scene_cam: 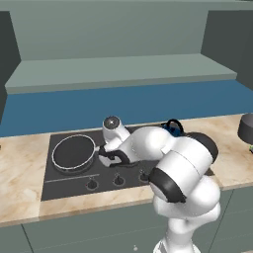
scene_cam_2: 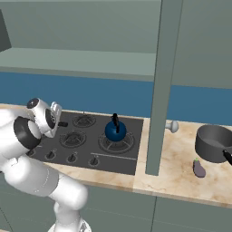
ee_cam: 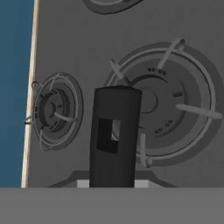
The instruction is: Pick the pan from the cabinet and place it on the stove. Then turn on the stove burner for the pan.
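The black pan [scene_cam: 74, 152] with its thin pale rim is held tilted over the left end of the stove [scene_cam: 131, 170] and covers the stove burner there. Its dark handle [ee_cam: 114, 135] points toward the cooktop's middle. My gripper [scene_cam: 105, 153] is shut on that handle, with the arm bent low over the cooktop. In the hand view the handle rises from between my gripper's [ee_cam: 112, 181] tips, above a ringed centre burner [ee_cam: 168, 103]. From the right, my hand [scene_cam_2: 47, 117] hovers at the stove's [scene_cam_2: 131, 156] left part. The cabinet [scene_cam: 118, 69] above stands open.
A blue kettle [scene_cam_2: 115, 130] sits on a right-hand burner. Small knobs [scene_cam: 118, 180] line the stove's front edge. The cabinet's open door [scene_cam_2: 161, 86] hangs edge-on over the counter. To the right stand a dark-grey pot [scene_cam_2: 213, 142] and an eggplant [scene_cam_2: 198, 168].
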You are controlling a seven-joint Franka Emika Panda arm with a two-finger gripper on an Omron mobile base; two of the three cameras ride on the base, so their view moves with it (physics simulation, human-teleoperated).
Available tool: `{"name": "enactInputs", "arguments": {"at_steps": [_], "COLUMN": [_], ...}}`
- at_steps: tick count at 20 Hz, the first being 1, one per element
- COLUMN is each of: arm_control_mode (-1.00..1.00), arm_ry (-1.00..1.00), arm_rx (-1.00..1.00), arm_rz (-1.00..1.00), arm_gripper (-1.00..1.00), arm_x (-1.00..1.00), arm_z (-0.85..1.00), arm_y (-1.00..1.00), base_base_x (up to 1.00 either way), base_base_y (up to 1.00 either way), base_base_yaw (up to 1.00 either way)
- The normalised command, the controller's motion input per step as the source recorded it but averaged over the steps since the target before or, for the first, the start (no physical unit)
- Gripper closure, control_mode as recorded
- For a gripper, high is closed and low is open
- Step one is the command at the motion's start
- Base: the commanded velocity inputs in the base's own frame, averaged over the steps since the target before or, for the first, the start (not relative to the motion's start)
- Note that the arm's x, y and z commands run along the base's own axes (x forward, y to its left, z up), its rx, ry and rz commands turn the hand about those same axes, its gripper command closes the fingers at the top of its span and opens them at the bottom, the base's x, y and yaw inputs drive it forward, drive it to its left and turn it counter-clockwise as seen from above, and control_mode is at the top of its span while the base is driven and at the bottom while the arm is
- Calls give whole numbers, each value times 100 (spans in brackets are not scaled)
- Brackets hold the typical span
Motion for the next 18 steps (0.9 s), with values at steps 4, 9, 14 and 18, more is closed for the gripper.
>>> {"name": "enactInputs", "arguments": {"at_steps": [4,9,14,18], "arm_control_mode": [-100,-100,-100,-100], "arm_ry": [6,4,2,0], "arm_rx": [0,0,-1,-1], "arm_rz": [-4,-3,-3,-3], "arm_gripper": [100,100,100,100], "arm_x": [14,14,14,12], "arm_z": [-15,-17,-22,-27], "arm_y": [0,0,4,12], "base_base_x": [0,0,0,0], "base_base_y": [0,0,0,0], "base_base_yaw": [0,0,0,0]}}
